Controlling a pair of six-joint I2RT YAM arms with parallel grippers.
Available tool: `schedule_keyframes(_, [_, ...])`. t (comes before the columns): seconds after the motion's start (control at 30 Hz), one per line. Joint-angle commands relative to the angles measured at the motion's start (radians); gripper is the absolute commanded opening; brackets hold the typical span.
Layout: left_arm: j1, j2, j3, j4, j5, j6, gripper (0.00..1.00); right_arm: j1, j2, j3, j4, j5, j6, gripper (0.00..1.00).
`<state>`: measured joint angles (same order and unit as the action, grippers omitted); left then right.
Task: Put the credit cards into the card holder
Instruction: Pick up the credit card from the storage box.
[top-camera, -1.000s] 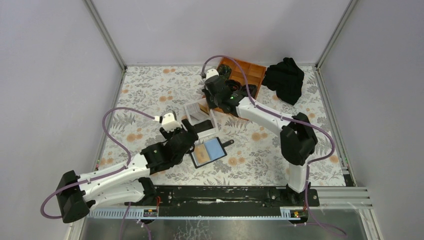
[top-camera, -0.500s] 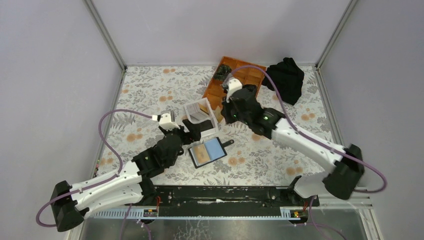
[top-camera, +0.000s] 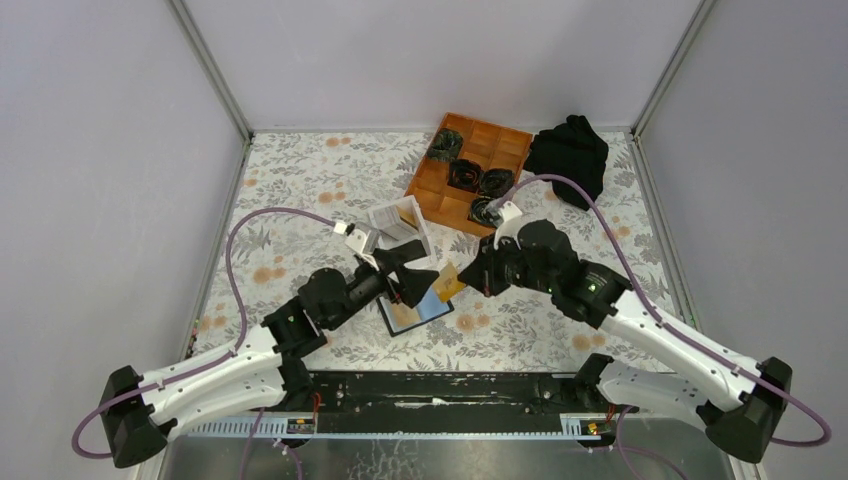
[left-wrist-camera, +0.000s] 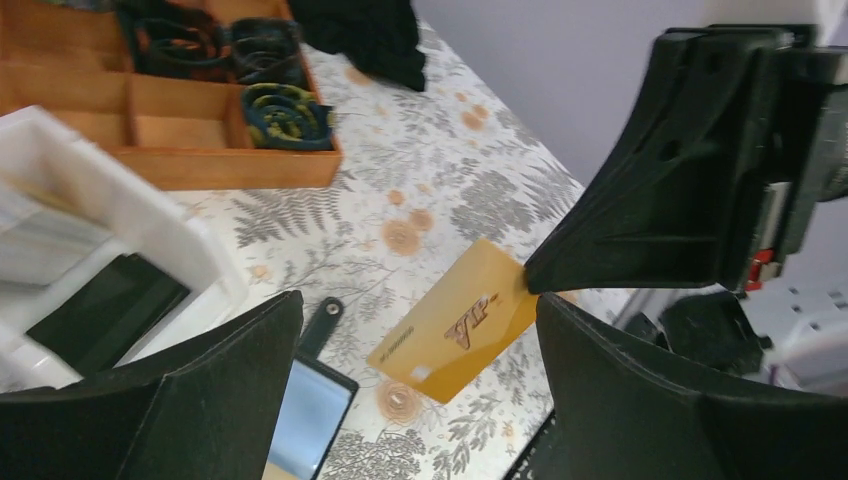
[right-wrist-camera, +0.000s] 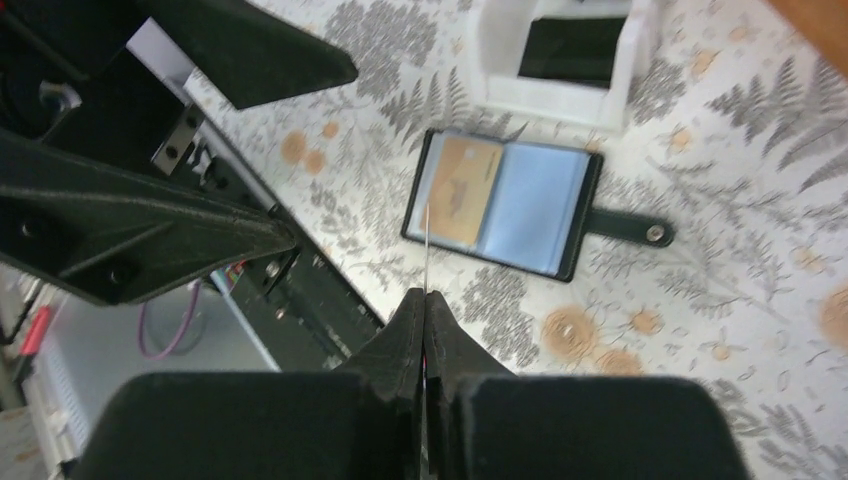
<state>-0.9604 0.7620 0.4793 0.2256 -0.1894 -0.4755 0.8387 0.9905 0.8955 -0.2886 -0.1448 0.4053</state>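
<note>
I am viewing the whole desk (top-camera: 300, 190) through the top camera, which is looking down from above and behind the arm bases. The left wrist camera is peering low and close between the spread fingers of the left claw (left-wrist-camera: 420, 300) toward the far right corner, while the right wrist camera is staring nearly straight down past the right claw (right-wrist-camera: 425, 305). All three are sharing the card holder (right-wrist-camera: 500, 205), the white box (right-wrist-camera: 500, 90) and the pinched gold credit card (left-wrist-camera: 455, 330).
</note>
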Motion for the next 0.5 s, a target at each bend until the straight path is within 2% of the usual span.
schedule_keyframes(0.0, [0.018,0.001,-0.006,0.094,0.244,0.069,0.93,0.006,-0.085,-0.037,0.018,-0.129,0.078,0.00])
schedule_keyframes(0.2, [0.041,0.023,-0.003,0.054,0.382,0.077,0.90,0.006,-0.144,-0.076,0.034,-0.205,0.129,0.00])
schedule_keyframes(0.33, [0.052,0.024,-0.015,0.065,0.443,0.076,0.81,0.006,-0.175,-0.089,0.031,-0.226,0.145,0.00])
schedule_keyframes(0.47, [0.062,0.062,-0.012,0.092,0.522,0.064,0.78,0.006,-0.185,-0.093,0.019,-0.243,0.146,0.00])
